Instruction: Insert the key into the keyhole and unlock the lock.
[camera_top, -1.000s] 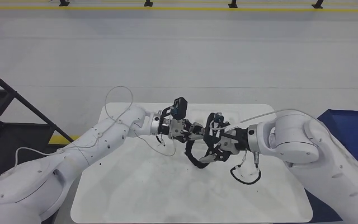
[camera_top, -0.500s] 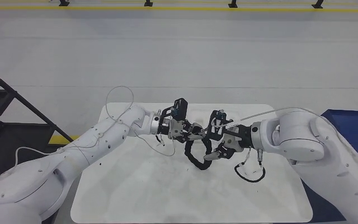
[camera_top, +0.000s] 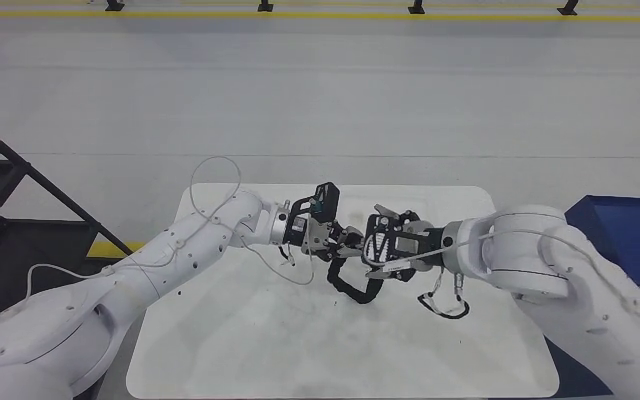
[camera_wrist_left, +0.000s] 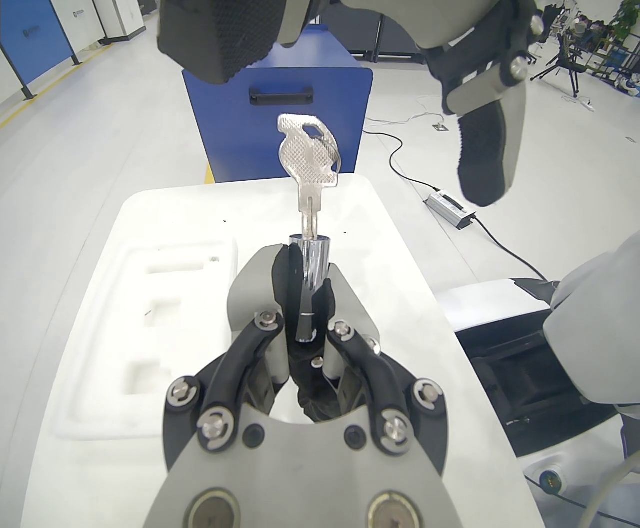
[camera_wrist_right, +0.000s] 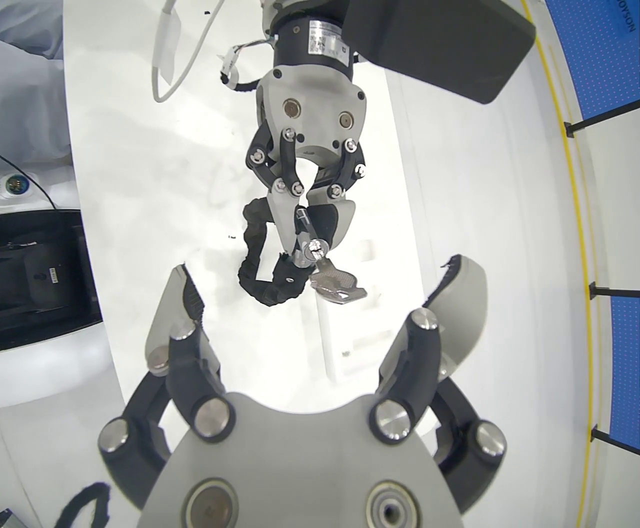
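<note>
- Top view: the left end effector (camera_top: 348, 243) and right end effector (camera_top: 373, 246) face each other above the white surface (camera_top: 300, 340). The lock (camera_top: 352, 288) is held at the left one, its black cable loop hanging below.
- Left wrist view: the left end effector is clamped on the lock's chrome cylinder. The key (camera_wrist_left: 310, 155) stands inserted in the cylinder's end. The right end effector's fingers (camera_wrist_left: 482, 150) are spread wide, clear of the key.
- Right wrist view: a label (camera_wrist_right: 322, 37) bearing small print rings the left wrist.
</note>
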